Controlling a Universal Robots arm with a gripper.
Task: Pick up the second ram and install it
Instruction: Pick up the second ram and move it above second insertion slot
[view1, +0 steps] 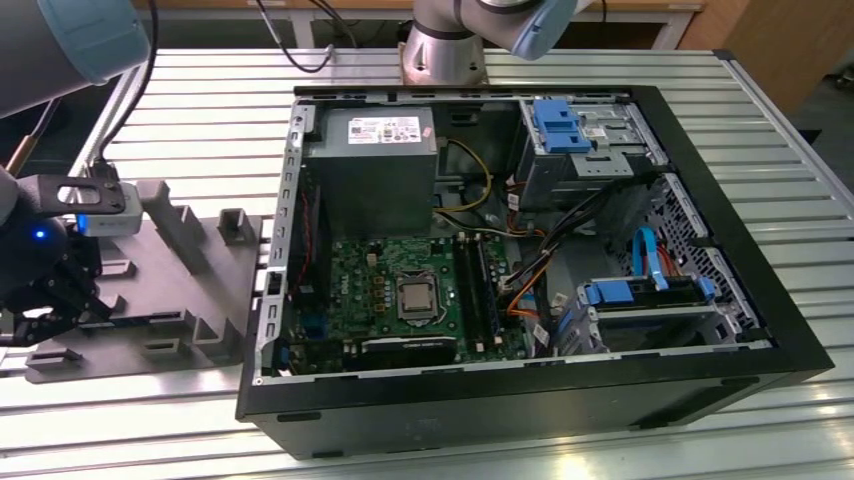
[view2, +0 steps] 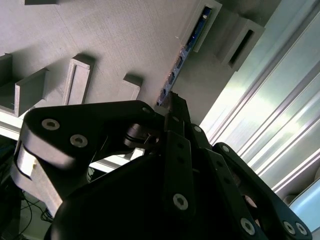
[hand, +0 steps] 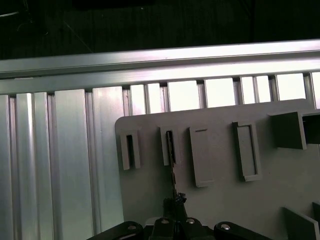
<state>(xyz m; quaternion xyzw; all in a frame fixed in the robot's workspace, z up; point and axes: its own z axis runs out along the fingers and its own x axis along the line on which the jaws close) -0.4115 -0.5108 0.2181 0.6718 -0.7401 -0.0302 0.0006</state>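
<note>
Fingers (view2: 176, 116) of your gripper (view2: 172, 100) are drawn together on the near end of the ram (view2: 182, 56), pinching the thin board by its two flat sides. In both wrist views you can see the stick run straight out from the black tips. The ram stands on its long edge, and the second wrist view shows you its blue-green board edge and dark chips. Its far end sits inside a grey slot block (view2: 212, 27), so it is not lifted clear of its holder. You cannot tell whether its lower edge touches the surface beneath it.

That block rises from the flat grey tray (hand: 150, 195). In the first wrist view it stands in a row of similar blocks near the tray's edge. The tray lies on the slatted metal table (hand: 70, 165).

In the exterior view your gripper hangs over the tray at the exterior view's far left. Just beside the tray, to the exterior view's right, the open case (view1: 534, 405) lies on its side with the motherboard (view1: 387, 280) facing up. Its long black slots (view1: 474, 290) run beside the processor socket, well apart from the ram.
</note>
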